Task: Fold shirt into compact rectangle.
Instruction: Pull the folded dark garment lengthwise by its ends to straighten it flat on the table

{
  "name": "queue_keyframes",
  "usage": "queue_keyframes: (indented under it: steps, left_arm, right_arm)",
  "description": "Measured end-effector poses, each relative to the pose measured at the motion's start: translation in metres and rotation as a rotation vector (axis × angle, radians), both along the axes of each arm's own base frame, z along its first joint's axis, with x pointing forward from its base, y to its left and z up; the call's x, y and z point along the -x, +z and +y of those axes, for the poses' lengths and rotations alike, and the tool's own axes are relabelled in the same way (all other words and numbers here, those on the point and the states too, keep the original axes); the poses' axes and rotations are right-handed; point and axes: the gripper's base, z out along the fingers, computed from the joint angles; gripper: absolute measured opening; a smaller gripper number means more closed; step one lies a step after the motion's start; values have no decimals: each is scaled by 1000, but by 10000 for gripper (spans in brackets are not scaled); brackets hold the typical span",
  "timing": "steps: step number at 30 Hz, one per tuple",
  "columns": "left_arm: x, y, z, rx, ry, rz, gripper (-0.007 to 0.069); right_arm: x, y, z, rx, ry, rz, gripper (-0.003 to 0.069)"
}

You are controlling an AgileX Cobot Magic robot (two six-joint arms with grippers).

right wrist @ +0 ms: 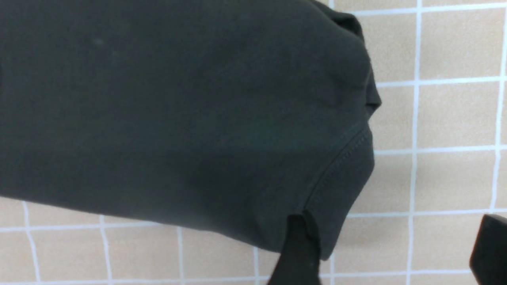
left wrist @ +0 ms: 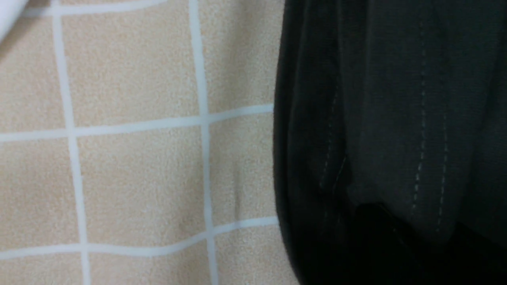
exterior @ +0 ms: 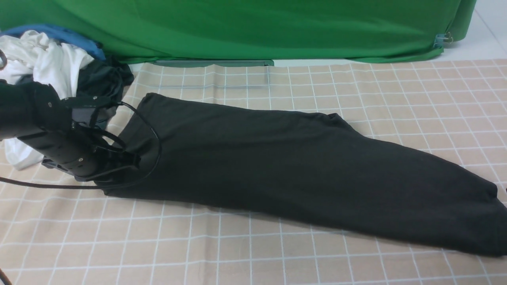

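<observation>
The black shirt (exterior: pixel 285 166) lies folded into a long band across the checked tablecloth, running from the back left to the front right. My left gripper (exterior: pixel 132 160) is at the band's left end. In the left wrist view its dark fingers (left wrist: pixel 372 229) stand close together, and the stitched hem of the shirt (left wrist: pixel 396 118) is bunched between them, so the left gripper (left wrist: pixel 416 231) is shut on the shirt. In the right wrist view my right gripper (right wrist: pixel 392 245) is wide open at the shirt's (right wrist: pixel 178 118) other end. One fingertip (right wrist: pixel 297 245) is over the seamed edge and the other is over bare cloth.
A pile of white, blue and dark garments (exterior: pixel 51 59) sits at the back left, right behind my left arm. The beige checked tablecloth (exterior: pixel 253 245) covers the table. A green backdrop (exterior: pixel 253 27) closes off the far side. The left arm's cable (exterior: pixel 157 144) loops over the shirt.
</observation>
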Motion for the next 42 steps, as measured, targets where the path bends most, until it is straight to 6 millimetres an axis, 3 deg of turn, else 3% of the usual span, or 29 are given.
queue_keyframes:
  steps: [6,11,21,24,27,28,32,34,37,39,41,42]
  left_arm:
    - [22,26,2,-21,5,68,36]
    - [45,67,2,-10,54,55,36]
    - [64,73,7,-54,72,184,48]
    - [64,73,8,-62,69,189,106]
    - [65,73,10,-87,64,189,216]
    - [65,73,12,-111,68,189,313]
    - [61,79,17,-144,114,170,472]
    - [58,86,16,-131,133,145,492]
    - [59,98,11,-71,126,104,412]
    - [64,107,7,-34,104,70,284]
    - [72,122,2,6,75,14,101]
    - [75,129,1,18,70,-10,76]
  right_arm:
    - [0,0,0,0,2,0,571]
    - [0,0,0,0,2,0,571]
    - [-1,0,4,-48,-15,-9,571]
    - [-2,1,5,-69,-21,-19,571]
    - [-4,1,6,-74,-26,-43,571]
    - [-5,2,6,-75,-30,-57,574]
    - [-11,1,4,-72,-38,-90,613]
    - [-16,-4,4,-77,-41,-75,636]
    - [-28,-16,1,-85,-43,-34,657]
    - [-37,-28,-1,-93,-47,4,661]
    - [-44,-41,1,-100,-40,46,662]
    - [-48,-47,3,-101,-33,62,662]
